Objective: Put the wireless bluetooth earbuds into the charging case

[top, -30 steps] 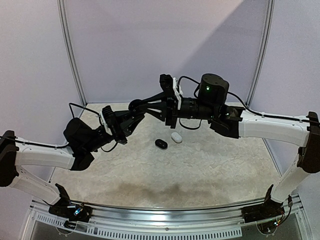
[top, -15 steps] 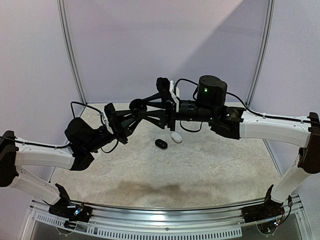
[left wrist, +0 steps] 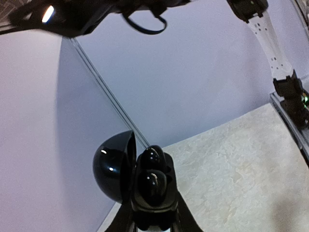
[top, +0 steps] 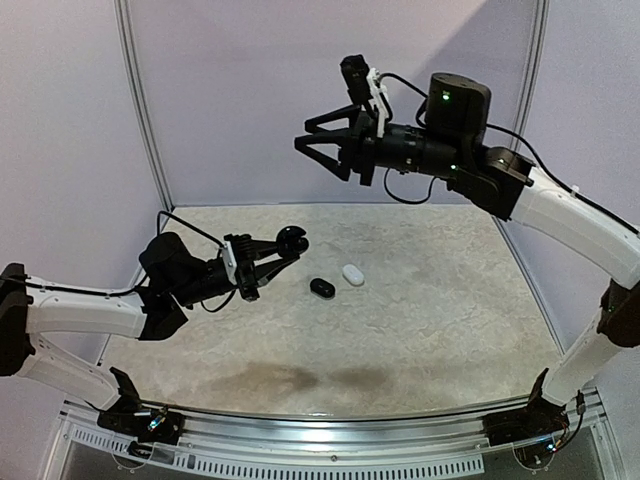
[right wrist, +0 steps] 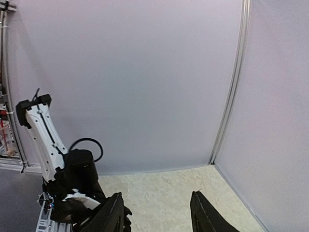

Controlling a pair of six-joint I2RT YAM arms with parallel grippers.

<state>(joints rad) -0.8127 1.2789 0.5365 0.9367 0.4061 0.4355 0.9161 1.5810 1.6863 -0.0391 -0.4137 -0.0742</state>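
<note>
My left gripper (top: 272, 252) is shut on a glossy black charging case (top: 291, 240), held above the table left of centre. In the left wrist view the case (left wrist: 153, 200) stands between my fingers with its lid (left wrist: 112, 166) swung open to the left. Two black wireless bluetooth earbuds (left wrist: 153, 157) (left wrist: 151, 182) sit in its wells. My right gripper (top: 308, 136) hangs high near the back wall, well above and apart from the case. It is open, and in the right wrist view nothing lies between the fingers of this gripper (right wrist: 157, 212).
Two small oval things that look like closed cases lie mid-table: a black one (top: 321, 287) and a white one (top: 352, 274). Lilac walls with metal posts (top: 142, 110) enclose the back and sides. The left arm (right wrist: 72, 183) shows below the right gripper.
My right gripper has opened, let go at the case and risen up and back. The left arm has dropped lower with the open case.
</note>
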